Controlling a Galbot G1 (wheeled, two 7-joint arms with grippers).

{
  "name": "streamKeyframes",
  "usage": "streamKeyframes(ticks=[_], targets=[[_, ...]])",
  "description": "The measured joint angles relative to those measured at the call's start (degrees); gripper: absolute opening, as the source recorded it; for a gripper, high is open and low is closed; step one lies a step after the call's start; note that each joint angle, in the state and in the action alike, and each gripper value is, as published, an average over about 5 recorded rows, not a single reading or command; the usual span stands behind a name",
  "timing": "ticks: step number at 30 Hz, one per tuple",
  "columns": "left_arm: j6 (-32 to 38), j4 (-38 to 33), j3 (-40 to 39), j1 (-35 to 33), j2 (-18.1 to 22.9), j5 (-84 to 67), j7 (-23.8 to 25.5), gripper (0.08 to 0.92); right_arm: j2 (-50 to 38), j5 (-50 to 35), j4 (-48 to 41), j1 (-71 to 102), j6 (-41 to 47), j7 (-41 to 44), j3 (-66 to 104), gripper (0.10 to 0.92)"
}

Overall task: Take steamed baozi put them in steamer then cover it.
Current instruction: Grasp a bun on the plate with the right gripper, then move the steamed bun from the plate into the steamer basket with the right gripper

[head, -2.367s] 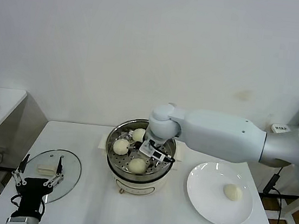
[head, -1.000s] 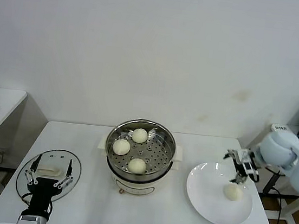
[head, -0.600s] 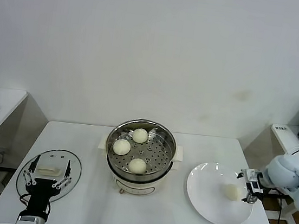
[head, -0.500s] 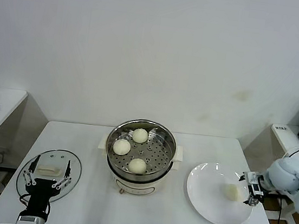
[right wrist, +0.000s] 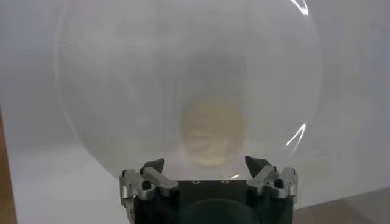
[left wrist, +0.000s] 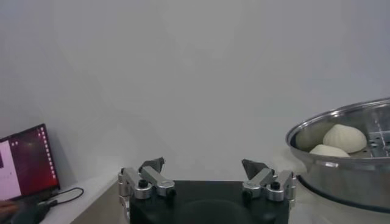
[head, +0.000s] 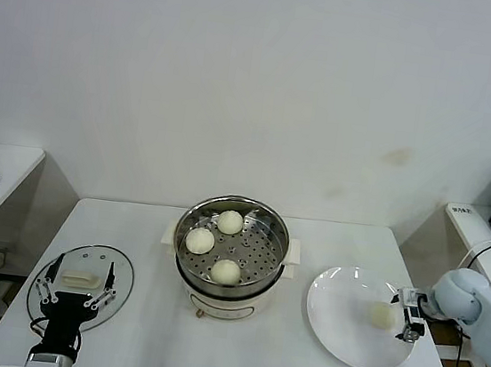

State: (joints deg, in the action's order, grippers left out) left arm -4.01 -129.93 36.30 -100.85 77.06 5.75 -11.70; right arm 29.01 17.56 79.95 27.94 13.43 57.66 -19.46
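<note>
- stainless-steel steamer (head: 276, 261) stands mid-table on its cream base with three steamed baozi on the perforated tray: one at the back (head: 230, 222), one toward the robot's left (head: 199, 240), one at the front (head: 226, 271). by my reckoning that is three of four loaded.
- white plate (head: 334, 338) on the robot's right holds the last baozi (head: 381, 315), lying apart from the steamer and not yet lifted.
- right gripper (head: 411, 316) sits low at the plate's outer edge, just beside that bun; in the right wrist view its fingers (right wrist: 152, 166) stand wide apart with the bun (right wrist: 214, 133) ahead between them, and nothing is held.
- glass cover (head: 45, 282) with its cream handle lies flat on the table near the front left corner, well apart from the steamer, so the pot is uncovered.
- left gripper (head: 73, 295) hangs over the cover's near side, jaws spread wide and empty; it is well above the glass, not touching it.
- what looks left to do: close on the fourth bun, carry it into the open spot on the tray, then bring the cover across and set it on the steamer.
</note>
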Motion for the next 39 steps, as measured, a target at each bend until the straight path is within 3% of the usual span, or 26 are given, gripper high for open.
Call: streamKeyframes(ticks=[21,39], targets=[[0.0,0.0,-0.4,0.0,0.4,0.2,0.0,0.823,1.9,-0.2,-1.3,-1.6,0.8,1.2,-1.1,0.632],[0.1,-0.1,-0.6,0.6,-0.3,0.0,0.0,0.823,-1.7,-7.4,3.0,-16.2,3.1,4.3,-10.7,0.628]])
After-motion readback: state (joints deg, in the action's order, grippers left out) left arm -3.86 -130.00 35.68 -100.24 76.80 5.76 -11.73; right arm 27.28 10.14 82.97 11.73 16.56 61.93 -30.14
